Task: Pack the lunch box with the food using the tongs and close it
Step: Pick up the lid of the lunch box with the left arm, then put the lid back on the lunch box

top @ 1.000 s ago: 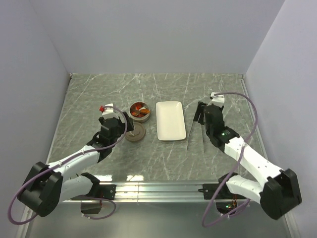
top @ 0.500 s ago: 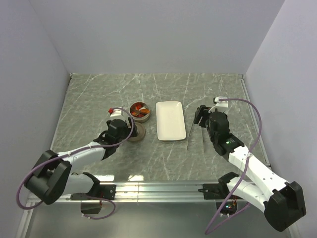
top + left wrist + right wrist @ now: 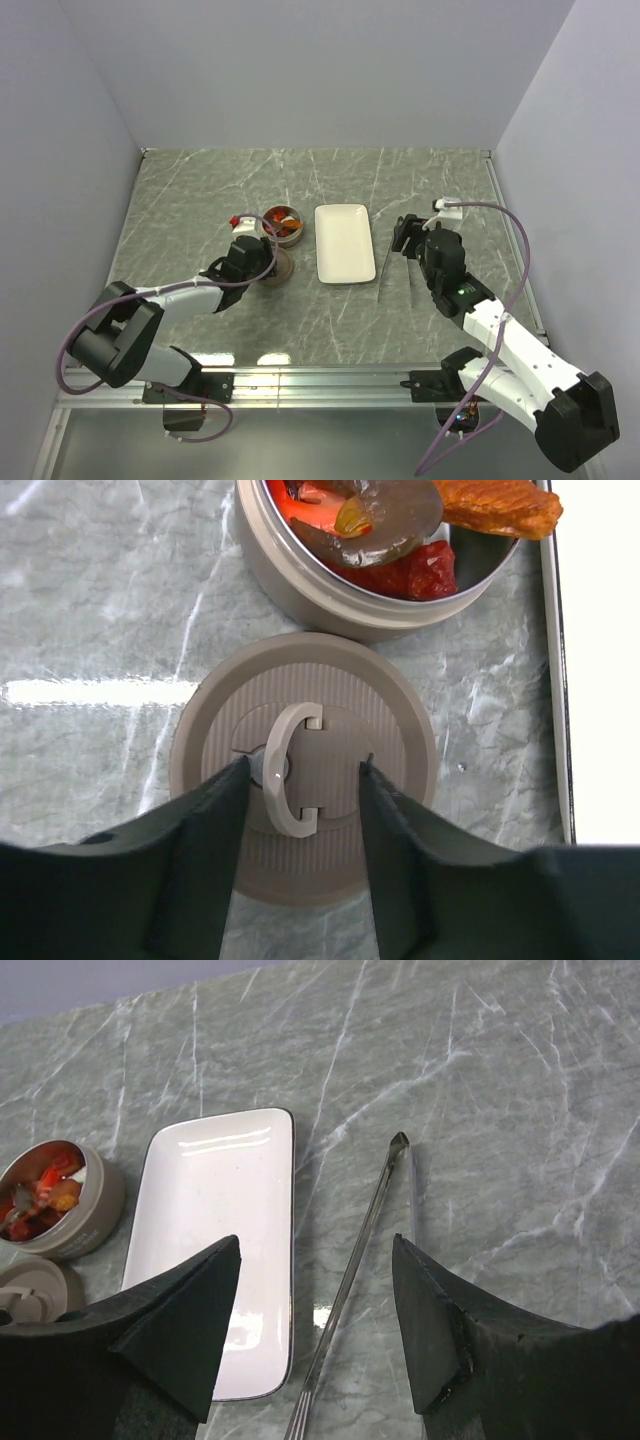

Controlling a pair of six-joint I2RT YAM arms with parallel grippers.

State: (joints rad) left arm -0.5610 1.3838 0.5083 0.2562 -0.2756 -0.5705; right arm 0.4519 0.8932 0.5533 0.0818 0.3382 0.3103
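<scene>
The round tin lunch box [image 3: 283, 226] stands open left of the white plate, holding red and orange food [image 3: 430, 570]. Its flat brown lid [image 3: 390, 730] lies on the table just in front of it, curved handle [image 3: 285, 770] up. My left gripper [image 3: 305, 765] is down over the lid with one finger on each side of the handle. The left finger is close to it and the right finger stands a small gap away, so the jaws are open. The dark tongs [image 3: 383, 272] lie right of the plate. My right gripper [image 3: 315, 1250] hovers open above the tongs [image 3: 365, 1250], holding nothing.
A bare white rectangular plate [image 3: 344, 243] lies between the tin and the tongs. The marble table has a metal rail along its near edge [image 3: 320, 378], and walls close in the back and both sides.
My left gripper has slid right onto the lid and narrowed its jaws around the handle. The right gripper drew back slightly from the tongs and then held still.
</scene>
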